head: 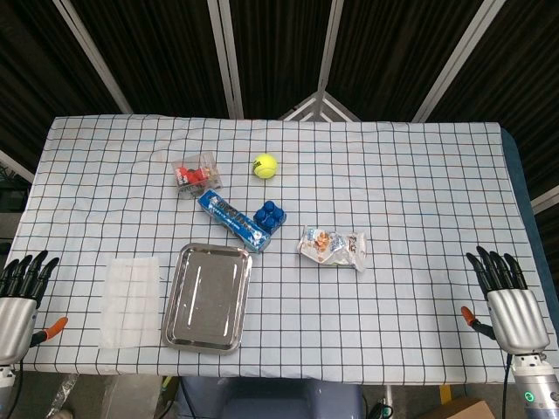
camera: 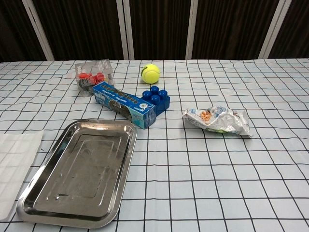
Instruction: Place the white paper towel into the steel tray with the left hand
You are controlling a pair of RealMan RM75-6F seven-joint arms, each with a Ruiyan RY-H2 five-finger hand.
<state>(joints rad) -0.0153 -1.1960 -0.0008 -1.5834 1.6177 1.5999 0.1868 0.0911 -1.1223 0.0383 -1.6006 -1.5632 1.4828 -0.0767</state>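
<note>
1. Now your left hand [head: 19, 301] waits at the counter [head: 419, 175] edge, fingers apart, holding nothing.
2. White paper towel [head: 129, 299] lies flat just left of the steel tray [head: 208, 297].
3. Your right hand [head: 511, 310] seems open too.

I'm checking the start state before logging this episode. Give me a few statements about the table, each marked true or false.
1. The white paper towel lies flat on the table beside the steel tray. True.
2. The tray already holds the towel. False: nothing lies in the tray.
3. The left hand grips the towel. False: it holds nothing and sits at the table's edge, apart from the towel.
4. The tennis ball lies farther from the robot than the blue block. True.
5. The right hand holds the snack bag. False: that hand holds nothing, and the bag lies apart from it.
</note>
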